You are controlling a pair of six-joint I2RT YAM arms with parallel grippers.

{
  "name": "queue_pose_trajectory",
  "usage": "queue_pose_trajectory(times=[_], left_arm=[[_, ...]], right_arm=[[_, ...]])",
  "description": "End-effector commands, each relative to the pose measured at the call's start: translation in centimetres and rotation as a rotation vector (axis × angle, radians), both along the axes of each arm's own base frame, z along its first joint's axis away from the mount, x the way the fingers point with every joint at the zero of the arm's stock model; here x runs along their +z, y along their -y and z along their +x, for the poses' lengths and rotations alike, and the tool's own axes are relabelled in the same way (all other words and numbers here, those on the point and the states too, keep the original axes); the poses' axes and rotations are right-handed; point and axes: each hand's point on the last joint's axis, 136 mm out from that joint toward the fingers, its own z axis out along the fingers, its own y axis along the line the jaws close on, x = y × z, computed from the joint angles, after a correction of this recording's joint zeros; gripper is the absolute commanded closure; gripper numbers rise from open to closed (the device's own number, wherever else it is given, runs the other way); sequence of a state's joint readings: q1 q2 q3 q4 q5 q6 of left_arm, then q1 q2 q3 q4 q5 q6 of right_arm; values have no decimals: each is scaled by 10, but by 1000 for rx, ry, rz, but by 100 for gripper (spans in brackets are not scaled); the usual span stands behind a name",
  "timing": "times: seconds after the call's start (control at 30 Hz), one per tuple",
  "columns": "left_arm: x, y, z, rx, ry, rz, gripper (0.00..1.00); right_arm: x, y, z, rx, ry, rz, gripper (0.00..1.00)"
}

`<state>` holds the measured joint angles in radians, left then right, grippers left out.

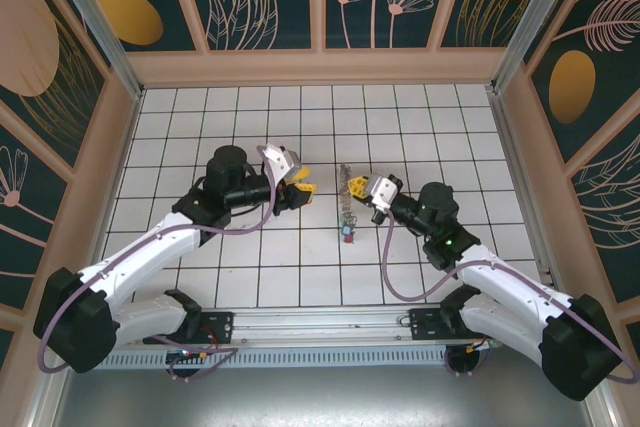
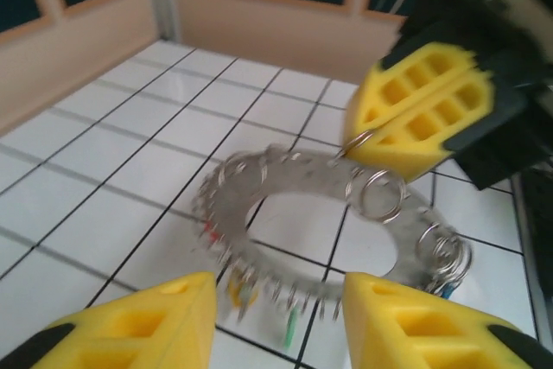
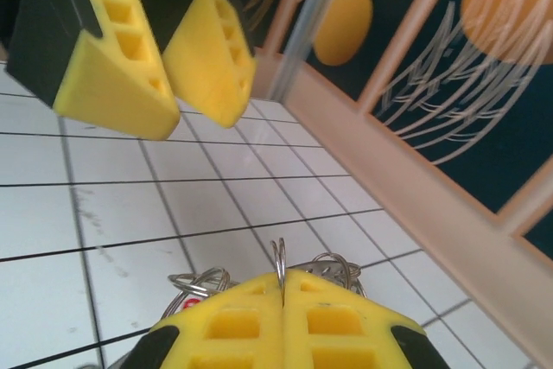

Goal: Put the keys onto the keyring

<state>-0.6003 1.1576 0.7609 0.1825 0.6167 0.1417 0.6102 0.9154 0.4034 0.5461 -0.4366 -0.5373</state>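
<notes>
R pincer is clamped on a thin wire loop at the far rim of the keyring. L pincer hovers just beside the keyring's near rim, fingers apart. Keys are blurred, prob. dangling off that near rim, coloured tags over the bench.
</notes>
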Motion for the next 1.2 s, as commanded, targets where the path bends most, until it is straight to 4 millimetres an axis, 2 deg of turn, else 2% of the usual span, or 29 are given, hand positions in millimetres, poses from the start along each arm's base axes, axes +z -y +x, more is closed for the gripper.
queue_pose_trajectory(times=[0.0, 0.07, 0.2, 0.43, 0.63, 0.8, 0.93, 1.17], left_arm=[[42, 12, -18, -165, 219, -72, 63], [38, 19, -22, -227, 224, -39, 69], [33, 29, -32, -309, 259, -17, 73], [19, 34, -36, -357, 211, 36, 81], [10, 34, -38, -364, 179, 51, 80], [1, 35, -34, -346, 164, 79, 74], [5, 38, -34, -355, 178, 79, 72], [10, 40, -36, -373, 192, 70, 76]], right_arm=[[28, -11, -20, 142, 38, 58, 100], [31, -14, -24, 174, 24, 82, 100], [39, -18, -28, 221, 2, 137, 100], [50, -20, -29, 251, -11, 192, 100], [54, -20, -31, 274, -30, 216, 100], [55, -21, -33, 289, -34, 224, 100], [54, -24, -35, 310, -45, 216, 100], [49, -28, -36, 339, -65, 187, 100]])
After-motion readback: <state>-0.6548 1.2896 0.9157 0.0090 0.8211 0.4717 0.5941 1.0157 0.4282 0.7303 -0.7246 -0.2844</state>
